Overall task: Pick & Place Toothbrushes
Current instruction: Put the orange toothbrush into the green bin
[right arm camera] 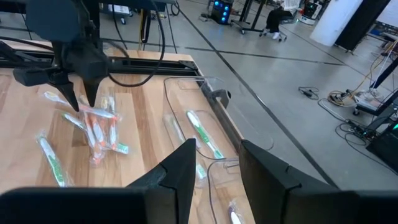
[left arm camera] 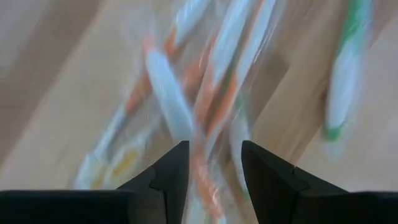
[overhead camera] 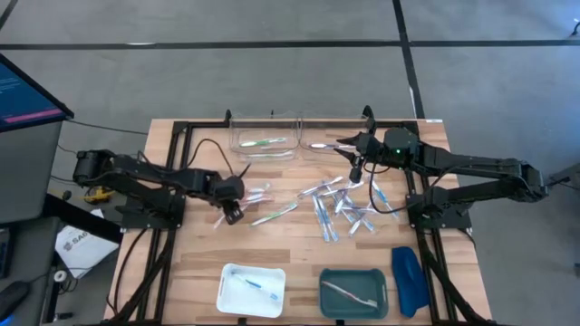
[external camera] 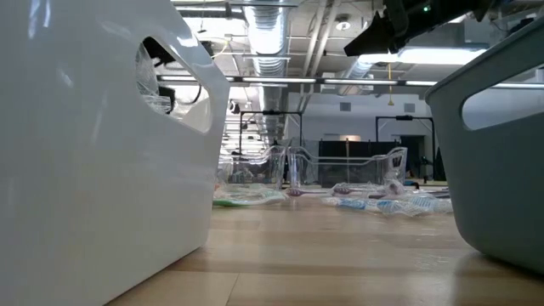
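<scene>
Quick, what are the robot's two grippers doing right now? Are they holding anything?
Left gripper: open, holding nothing, fingers astride the orange wrapped toothbrushes.
Right gripper: open, empty, above the clear bins.

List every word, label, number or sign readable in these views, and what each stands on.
None can be read.
White sheet on the floor left of the table: dark print, too small.
Monitor at far left: pink line, too blurred.
Toothbrush wrappers: no legible print.

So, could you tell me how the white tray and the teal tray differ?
The white tray is pale and holds a toothbrush with blue on it; the teal tray is dark and holds a pale toothbrush. The white tray sits nearer the left arm, the teal tray beside the blue object. Both are rectangular.
</scene>
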Controlling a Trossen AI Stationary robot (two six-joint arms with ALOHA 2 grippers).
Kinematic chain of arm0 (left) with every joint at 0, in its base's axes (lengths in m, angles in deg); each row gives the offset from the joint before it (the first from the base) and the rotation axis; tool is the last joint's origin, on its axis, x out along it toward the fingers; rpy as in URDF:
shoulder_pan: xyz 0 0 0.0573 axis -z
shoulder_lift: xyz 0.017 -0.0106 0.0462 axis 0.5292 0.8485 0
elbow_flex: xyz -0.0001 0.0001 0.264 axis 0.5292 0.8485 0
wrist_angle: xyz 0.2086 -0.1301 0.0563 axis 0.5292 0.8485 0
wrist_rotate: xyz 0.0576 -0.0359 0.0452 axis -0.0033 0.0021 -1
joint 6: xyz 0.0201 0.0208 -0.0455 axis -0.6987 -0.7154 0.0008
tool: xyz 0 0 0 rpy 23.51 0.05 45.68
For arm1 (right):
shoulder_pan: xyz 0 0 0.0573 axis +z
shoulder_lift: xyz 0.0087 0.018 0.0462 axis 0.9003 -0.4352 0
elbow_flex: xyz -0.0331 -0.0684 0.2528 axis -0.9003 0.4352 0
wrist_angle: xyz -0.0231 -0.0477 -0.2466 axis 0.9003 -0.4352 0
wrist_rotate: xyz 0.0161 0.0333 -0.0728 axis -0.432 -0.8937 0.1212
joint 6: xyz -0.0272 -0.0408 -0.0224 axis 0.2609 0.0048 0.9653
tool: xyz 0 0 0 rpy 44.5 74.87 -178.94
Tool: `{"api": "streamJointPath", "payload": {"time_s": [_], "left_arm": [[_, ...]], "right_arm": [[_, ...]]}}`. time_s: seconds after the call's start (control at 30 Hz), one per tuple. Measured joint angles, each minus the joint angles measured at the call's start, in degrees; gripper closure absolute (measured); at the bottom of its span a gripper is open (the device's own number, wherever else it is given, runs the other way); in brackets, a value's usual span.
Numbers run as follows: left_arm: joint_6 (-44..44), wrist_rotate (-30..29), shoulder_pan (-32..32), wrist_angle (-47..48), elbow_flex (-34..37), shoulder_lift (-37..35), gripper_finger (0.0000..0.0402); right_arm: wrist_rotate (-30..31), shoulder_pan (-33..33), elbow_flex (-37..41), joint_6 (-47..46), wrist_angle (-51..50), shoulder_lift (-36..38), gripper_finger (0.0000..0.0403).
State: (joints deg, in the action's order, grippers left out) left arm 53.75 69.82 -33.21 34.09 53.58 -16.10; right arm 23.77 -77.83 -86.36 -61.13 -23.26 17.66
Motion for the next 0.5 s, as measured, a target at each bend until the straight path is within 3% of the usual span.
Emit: {"api": "streamJointPath", "payload": {"time_s": [0.37, 0.5], "left_arm": [[1.55, 0.48, 0.0, -1.98, 3.45, 0.02, 0.0263], [1.55, 0.48, 0.0, -2.25, 3.45, 0.02, 0.0285]], "right_arm": [[0.02, -0.02, 0.0, 0.11, 0.38, 0.0, 0.0287], [0.0, -0.02, 0.0, 0.09, 0.4, 0.0, 0.0287]]}}
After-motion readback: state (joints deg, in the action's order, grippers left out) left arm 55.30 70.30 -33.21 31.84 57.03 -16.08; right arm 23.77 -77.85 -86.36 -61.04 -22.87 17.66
